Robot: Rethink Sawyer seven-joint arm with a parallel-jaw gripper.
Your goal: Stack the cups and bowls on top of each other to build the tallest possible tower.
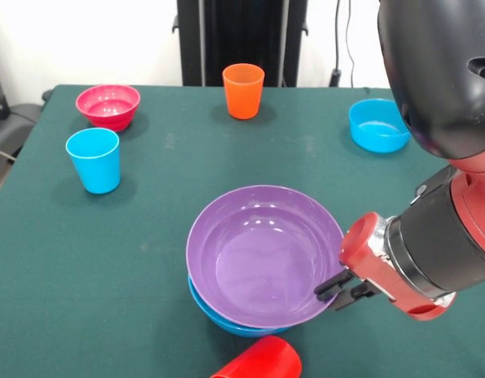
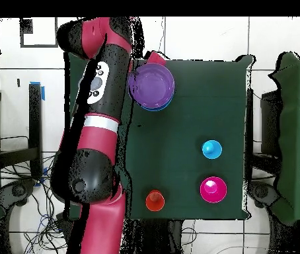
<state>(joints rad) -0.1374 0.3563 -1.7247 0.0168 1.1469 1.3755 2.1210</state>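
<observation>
A purple bowl [image 1: 262, 260] sits nested, slightly tilted, on a blue bowl [image 1: 231, 323] at the table's near middle; together they form the tower. It also shows in the overhead view [image 2: 151, 84]. My gripper [image 1: 337, 290] comes in from the right, its black fingers [image 1: 331, 282] close together at the purple bowl's right rim. A red cup [image 1: 262, 362] lies on its side just in front of the stack. A light blue cup [image 1: 93, 160] stands upright at the left, an orange cup [image 1: 243, 90] at the far middle. In the overhead view the arm hides the gripper.
A small crimson bowl [image 1: 108, 106] sits at the far left and a second blue bowl [image 1: 378, 124] at the far right. My arm's bulky black and red links [image 1: 439, 118] fill the right side. The green table [image 1: 109, 260] ends close behind the orange cup.
</observation>
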